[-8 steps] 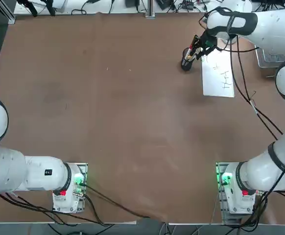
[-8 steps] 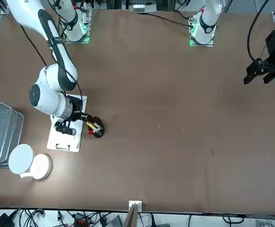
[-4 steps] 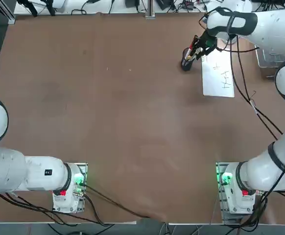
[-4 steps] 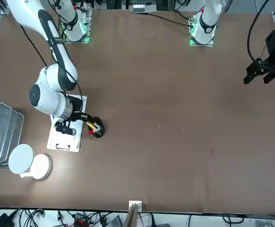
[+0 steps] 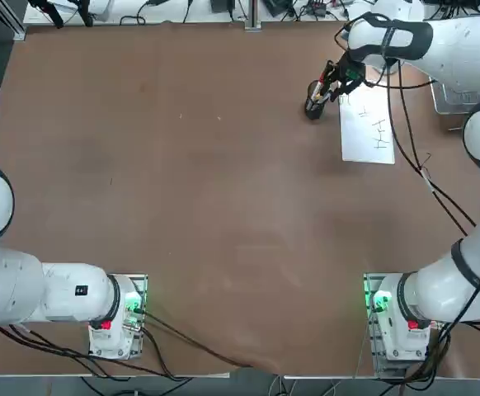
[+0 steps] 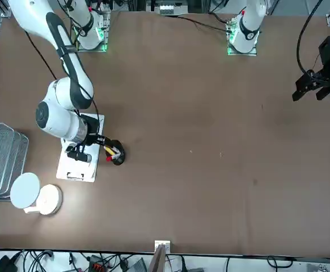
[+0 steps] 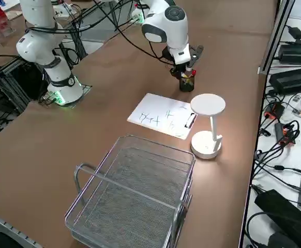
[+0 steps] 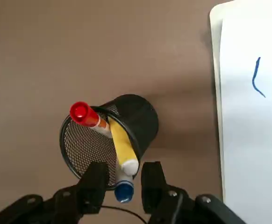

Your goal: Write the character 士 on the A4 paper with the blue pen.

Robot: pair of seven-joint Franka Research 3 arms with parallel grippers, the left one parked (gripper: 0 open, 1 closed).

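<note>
1. Brown desk (image 5: 207, 181) fills most of the top view; black mesh pen cup (image 8: 109, 140) stands upper right of that frame, just left of the A4 paper (image 5: 370, 124), w/ a narrow strip of desk between them.
2. Cup holds three pens: red pen (image 8: 84, 115), yellow pen (image 8: 121, 145) and the blue pen (image 8: 123, 190); all lean together inside it.
3. Right gripper (image 8: 122, 183) hangs directly over the cup, pointing down. Fingers (image 8: 96, 179) are partly closed, one on each side of the blue pen's top end, w/ only a thin gap showing; can't tell if they actually touch or pinch it yet.
4. Blue pen sits in the cup, low end inside the mesh.
5. Paper lies flat on the desk, upper right of the top view, a few thin blue handwritten marks on it; clip at the short edge nearest the lamp in the right side view.
6. White desk lamp (image 7: 207, 124) stands just beside that clipped edge; wire basket (image 7: 135, 196) sits lower centre of the right side view.
</note>
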